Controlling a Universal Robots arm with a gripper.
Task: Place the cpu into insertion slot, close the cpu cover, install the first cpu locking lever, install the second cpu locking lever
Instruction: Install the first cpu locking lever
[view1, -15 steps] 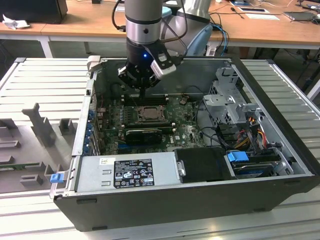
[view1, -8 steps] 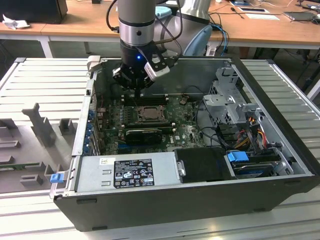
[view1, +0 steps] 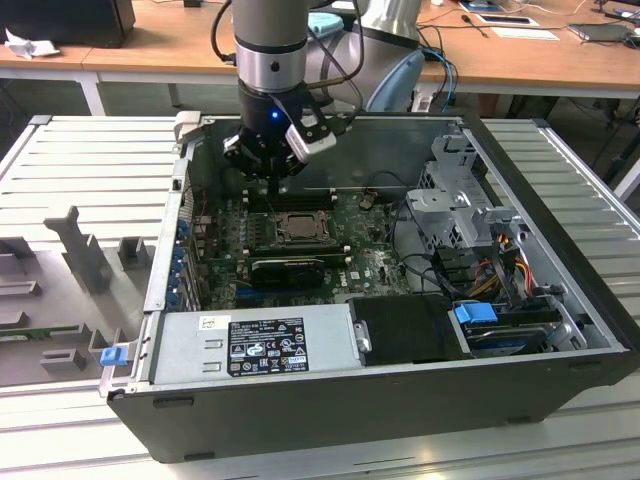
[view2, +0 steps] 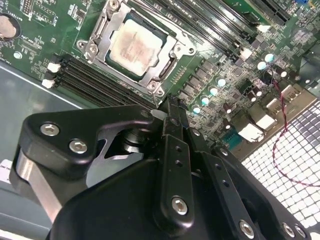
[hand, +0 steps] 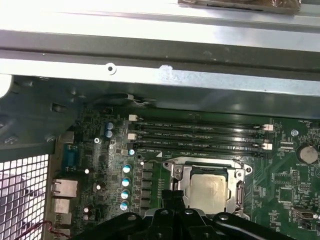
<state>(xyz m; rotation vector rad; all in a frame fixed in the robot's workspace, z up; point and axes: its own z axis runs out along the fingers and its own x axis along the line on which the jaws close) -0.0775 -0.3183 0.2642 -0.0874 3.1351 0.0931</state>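
Note:
The cpu (view2: 136, 47) lies flat in the insertion slot (view2: 167, 67) on the green motherboard, its silvery top showing. In the first wrist view the cpu (hand: 207, 190) sits just past the gripper's tips. The cpu cover (view2: 97, 47) is down, its metal frame lying over the chip's edges. My gripper (view2: 171, 105) hovers beside the socket, near the memory slots, with its black fingers together and nothing between them. In the exterior view the gripper (view1: 272, 178) hangs inside the open case, just behind the socket (view1: 298, 228).
Long black memory slots (hand: 200, 135) run beside the socket. A black card (view1: 290, 268) lies in front of it. The power supply (view1: 255, 345), drive cage (view1: 455, 200) and cables (view1: 500, 250) crowd the case. Grey fixtures (view1: 80, 260) stand at the exterior view's left.

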